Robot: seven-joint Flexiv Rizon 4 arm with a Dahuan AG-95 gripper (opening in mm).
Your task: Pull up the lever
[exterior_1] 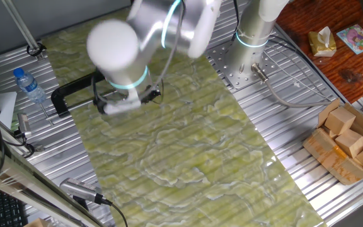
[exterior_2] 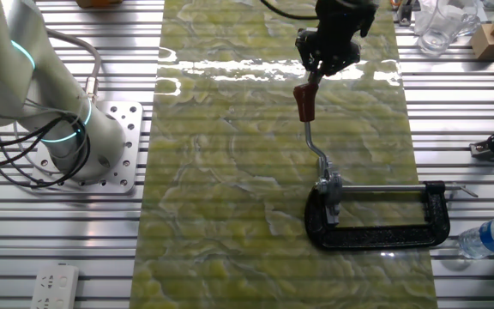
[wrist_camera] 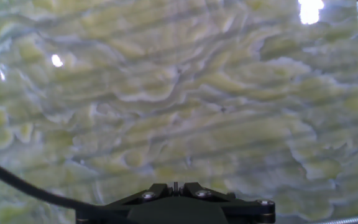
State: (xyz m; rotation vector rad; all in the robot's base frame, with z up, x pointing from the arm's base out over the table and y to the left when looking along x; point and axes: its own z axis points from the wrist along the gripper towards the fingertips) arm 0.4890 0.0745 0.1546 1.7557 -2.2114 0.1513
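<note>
Hovering: the end effector (exterior_2: pixel 320 67) sits at upper centre of the other fixed view, right at the red-brown cap of the lever (exterior_2: pixel 308 116).
Grip: the fingers meet the cap, but whether they are pinched on it I cannot tell.
Lever: the thin rod runs down from the cap to its joint at the left jaw of the clamp (exterior_2: pixel 380 225), lower right of that view.
Clamp: black frame lying flat, its long screw rod running to the right.
Mat: green marbled sheet (exterior_2: pixel 230 189); broad bare stretches left of and below the lever.
Edges: the clamp's right end passes the mat's right edge onto the ribbed worktop (exterior_2: pixel 58 249); a water bottle (exterior_2: pixel 491 236) lies just beside it.
</note>
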